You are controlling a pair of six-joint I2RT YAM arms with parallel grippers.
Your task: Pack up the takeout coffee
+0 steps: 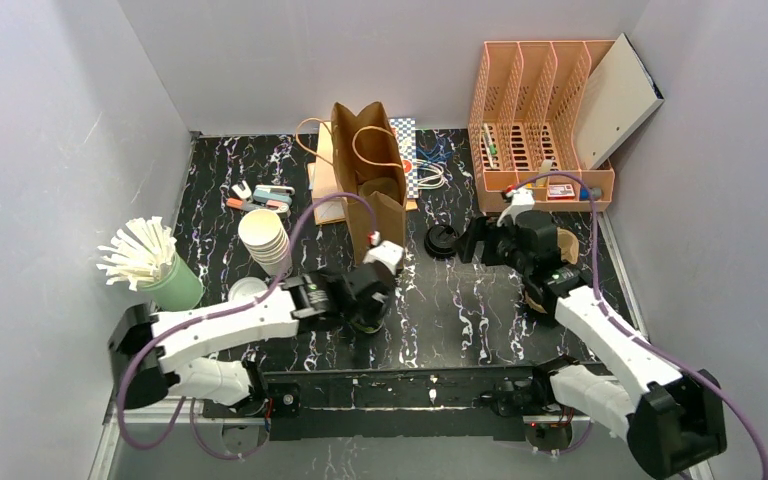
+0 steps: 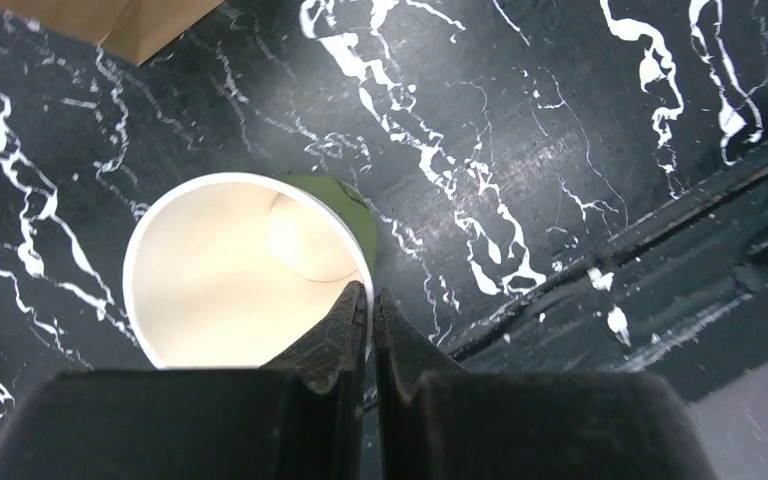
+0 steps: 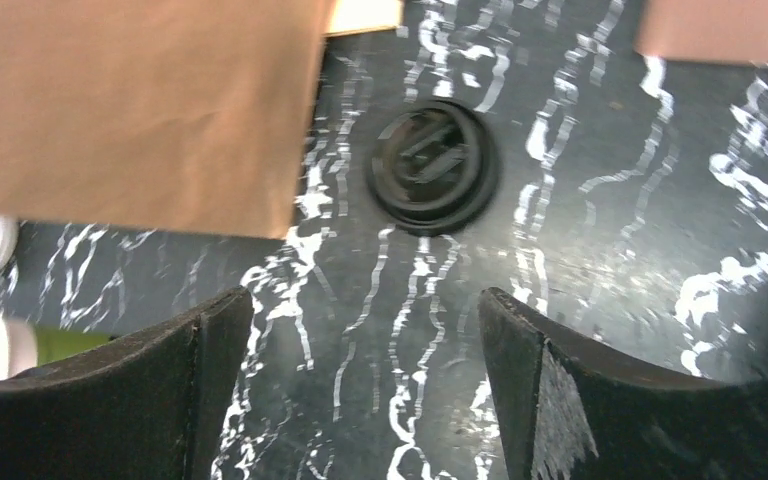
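Even overhead light keeps the top view sharp. In the left wrist view the pale inside of the green cup [image 2: 220,290] glows bright and the tabletop [image 2: 560,160] shows sheen. The right wrist view is motion-blurred, its black lid [image 3: 432,167] smeared.

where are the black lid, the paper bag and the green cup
black lid [image 3: 433,167]: right wrist view, middle of its top
paper bag [image 1: 390,215]: top external view, its near side panel
green cup [image 2: 230,270]: left wrist view, pale inner wall

Black marbled table [image 1: 460,315] carries a paper bag [image 1: 370,175], black lid [image 1: 441,241], stacked cups [image 1: 265,240] and file rack [image 1: 535,110].
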